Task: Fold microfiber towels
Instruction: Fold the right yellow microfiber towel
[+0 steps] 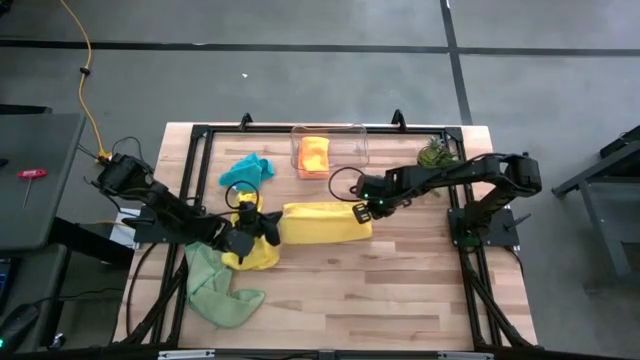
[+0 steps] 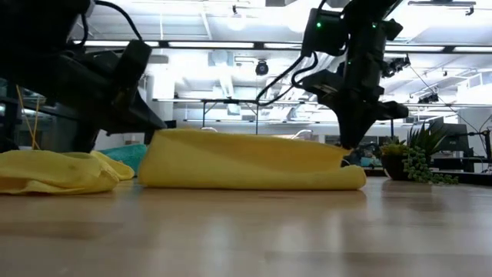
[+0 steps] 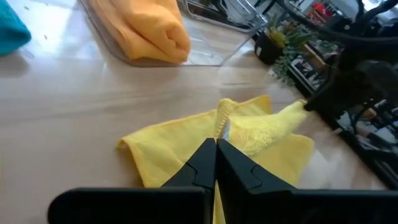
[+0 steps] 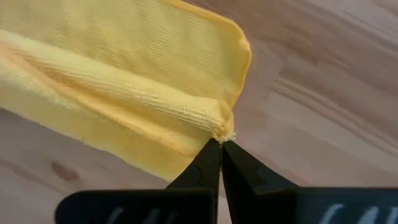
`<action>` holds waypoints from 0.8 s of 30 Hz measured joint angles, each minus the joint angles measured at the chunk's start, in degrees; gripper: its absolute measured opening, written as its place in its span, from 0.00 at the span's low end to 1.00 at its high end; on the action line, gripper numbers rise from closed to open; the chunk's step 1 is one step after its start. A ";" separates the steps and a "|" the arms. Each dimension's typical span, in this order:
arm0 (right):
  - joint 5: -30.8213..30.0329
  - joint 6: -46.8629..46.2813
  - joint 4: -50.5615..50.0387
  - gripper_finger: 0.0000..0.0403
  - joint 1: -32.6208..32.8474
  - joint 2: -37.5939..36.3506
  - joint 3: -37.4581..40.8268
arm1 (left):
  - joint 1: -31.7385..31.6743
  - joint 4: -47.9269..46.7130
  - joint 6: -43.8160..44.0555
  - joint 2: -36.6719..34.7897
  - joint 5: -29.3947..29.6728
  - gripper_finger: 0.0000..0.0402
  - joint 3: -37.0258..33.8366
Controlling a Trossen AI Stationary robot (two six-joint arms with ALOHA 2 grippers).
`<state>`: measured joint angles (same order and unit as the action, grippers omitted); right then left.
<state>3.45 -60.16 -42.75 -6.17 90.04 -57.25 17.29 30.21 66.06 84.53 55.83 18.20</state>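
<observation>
A yellow towel point(image 1: 325, 222) lies folded over in a long band at the table's middle; it also shows in the low view point(image 2: 246, 161). My left gripper point(image 1: 272, 226) is shut on its left end and my right gripper point(image 1: 358, 212) on its right end. A second yellow towel point(image 1: 256, 255) lies crumpled under my left gripper. A light green towel point(image 1: 215, 285) lies bunched at the near left. A teal towel point(image 1: 248, 170) lies at the far left. An orange towel point(image 1: 315, 154) lies folded in the clear bin point(image 1: 358, 140). My left gripper point(image 3: 216, 149) pinches the yellow towel's left end at a raised fold point(image 3: 225, 121) between its two fingers, coming from the table's left and slanting down. The towel's lower layer lies on the table. My right gripper point(image 4: 221, 146) pinches the bunched right end of the upper fold point(image 4: 221, 127) at the fingertips, pointing almost straight down. The ridge between the two grippers is raised; the rest lies flat on the table.
A small potted plant point(image 1: 435, 152) stands at the far right, behind my right arm. The clear bin stands at the far middle edge. Bare wood point(image 1: 400, 290) lies along the near right half of the table.
</observation>
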 joint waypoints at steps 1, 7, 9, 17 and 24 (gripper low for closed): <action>0.01 -0.04 0.71 0.00 0.01 0.00 0.00 | -0.34 -0.03 -0.67 0.00 -0.24 0.00 0.00; -0.01 -1.97 2.09 0.00 0.17 0.00 0.00 | -3.07 -0.18 -3.99 0.00 -2.90 0.00 0.00; -0.01 -1.97 2.00 0.00 0.20 0.00 0.00 | -3.96 -0.24 -4.68 0.00 -4.11 0.00 0.00; -0.25 -2.99 1.83 0.09 0.21 0.00 0.00 | -6.37 -0.58 -7.56 0.00 -7.97 0.00 0.00; -0.60 -0.81 1.26 0.35 0.18 -1.05 0.00 | -8.16 -0.65 -10.67 0.00 -9.77 0.06 0.00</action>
<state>2.85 -60.97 -41.49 -6.00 88.99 -57.25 9.13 29.56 55.39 84.53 46.06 18.20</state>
